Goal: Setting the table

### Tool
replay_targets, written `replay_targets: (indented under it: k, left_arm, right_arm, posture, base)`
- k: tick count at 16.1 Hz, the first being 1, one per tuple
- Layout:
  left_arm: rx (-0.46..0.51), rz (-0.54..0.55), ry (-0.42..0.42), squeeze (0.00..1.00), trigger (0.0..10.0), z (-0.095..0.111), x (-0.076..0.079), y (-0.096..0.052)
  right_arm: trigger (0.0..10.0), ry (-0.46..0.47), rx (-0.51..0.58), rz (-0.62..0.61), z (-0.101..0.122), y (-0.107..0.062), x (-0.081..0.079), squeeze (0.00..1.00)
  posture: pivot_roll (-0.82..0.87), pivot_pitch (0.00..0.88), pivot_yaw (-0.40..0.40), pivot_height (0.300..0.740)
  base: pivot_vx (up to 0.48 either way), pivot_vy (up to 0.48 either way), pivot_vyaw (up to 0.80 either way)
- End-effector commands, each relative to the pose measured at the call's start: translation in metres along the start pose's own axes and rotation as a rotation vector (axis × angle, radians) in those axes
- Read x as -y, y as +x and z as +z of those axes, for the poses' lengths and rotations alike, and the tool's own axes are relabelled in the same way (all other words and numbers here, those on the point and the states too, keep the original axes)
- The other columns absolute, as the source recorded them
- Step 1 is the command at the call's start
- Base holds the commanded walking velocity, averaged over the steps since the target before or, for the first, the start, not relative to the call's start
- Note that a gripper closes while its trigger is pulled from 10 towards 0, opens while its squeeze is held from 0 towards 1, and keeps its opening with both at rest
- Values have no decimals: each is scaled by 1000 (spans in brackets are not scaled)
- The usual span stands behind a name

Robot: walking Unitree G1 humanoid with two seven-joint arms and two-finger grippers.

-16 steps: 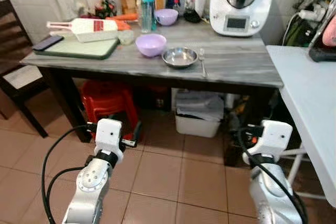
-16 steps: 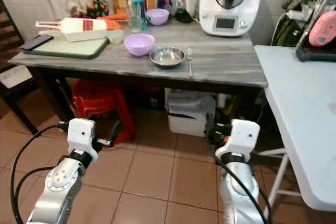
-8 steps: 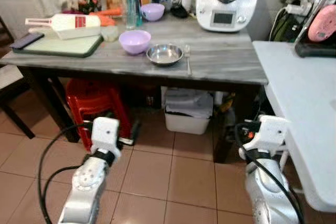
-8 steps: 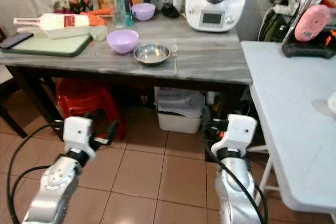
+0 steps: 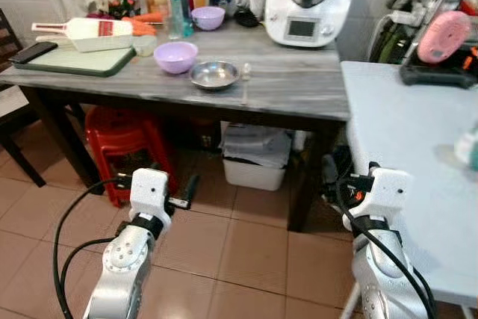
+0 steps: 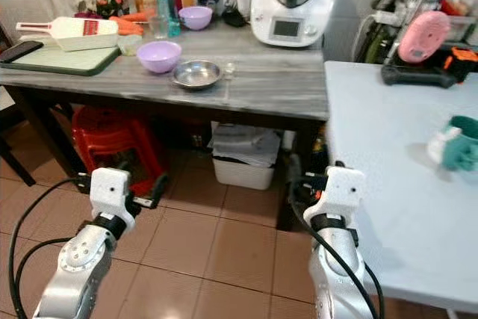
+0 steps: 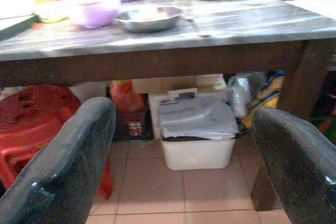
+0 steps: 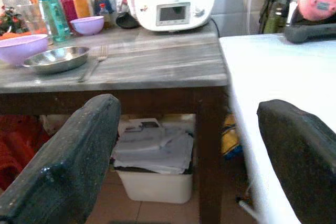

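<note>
Ahead, a long grey table (image 5: 299, 89), well apart from the robot; at the right, touching or just beside its end, a white table (image 5: 396, 140). Under the grey table, a red stool (image 5: 123, 136) and a white bin (image 5: 254, 160). At the back of the grey top, a white food processor (image 5: 299, 1); at the left end, a green board (image 5: 71, 60). Near the front edge, the likely task things: a lilac bowl (image 5: 175, 57), just beside it a steel bowl (image 5: 213, 75), and right of that a fork (image 5: 245, 80) lying apart from the bowl's rim. Just above table height, over the tiled floor, well short of the table: left gripper (image 7: 184, 145) spread wide and empty; right gripper (image 8: 189, 145) likewise spread and empty, aimed past the corner where the two tables meet. Probably the approach step, with nothing picked up yet. To do it well: turn right to the white table and its mug first, stopping short of the table leg and the bin; keep the grippers above the table edge when reaching, not under it; keep the fingers apart until they straddle the bowl's rim; take the thin, flat fork from above across its handle, as likely to slide on the smooth top; keep clear of the lilac bowl alongside.
</note>
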State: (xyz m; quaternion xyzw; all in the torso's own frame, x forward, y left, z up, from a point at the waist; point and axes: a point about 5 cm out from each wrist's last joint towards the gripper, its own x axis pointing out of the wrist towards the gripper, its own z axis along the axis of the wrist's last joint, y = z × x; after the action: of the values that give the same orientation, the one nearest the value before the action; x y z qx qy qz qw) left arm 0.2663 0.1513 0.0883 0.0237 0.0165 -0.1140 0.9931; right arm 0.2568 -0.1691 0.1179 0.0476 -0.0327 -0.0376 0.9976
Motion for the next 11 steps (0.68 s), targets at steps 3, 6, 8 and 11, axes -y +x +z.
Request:
replay_targets:
  k: [3,6,8,11]
  left_arm:
    - [14,-36,-8,0,10000,4,8,3]
    - [13,-42,-10,0,10000,4,9,3]
    - [14,-45,-10,0,10000,4,9,3]
    - [14,-55,-12,0,10000,4,10,3]
  right_arm:
    - [10000,-12,4,-20,2,0,6,0]
    - [10000,-15,2,-21,1,0,6,0]
    - [10000,-16,0,-22,1,-1,7,0]
    - [10000,-15,0,-23,1,-1,6,0]
  posture:
    - [19,0,17,740]
    - [19,0,17,740]
    - [16,0,18,740]
    - [16,0,21,740]
  base:
    - [0,-359,0]
    - [0,-359,0]
    - [0,-362,0]
    - [0,-359,0]
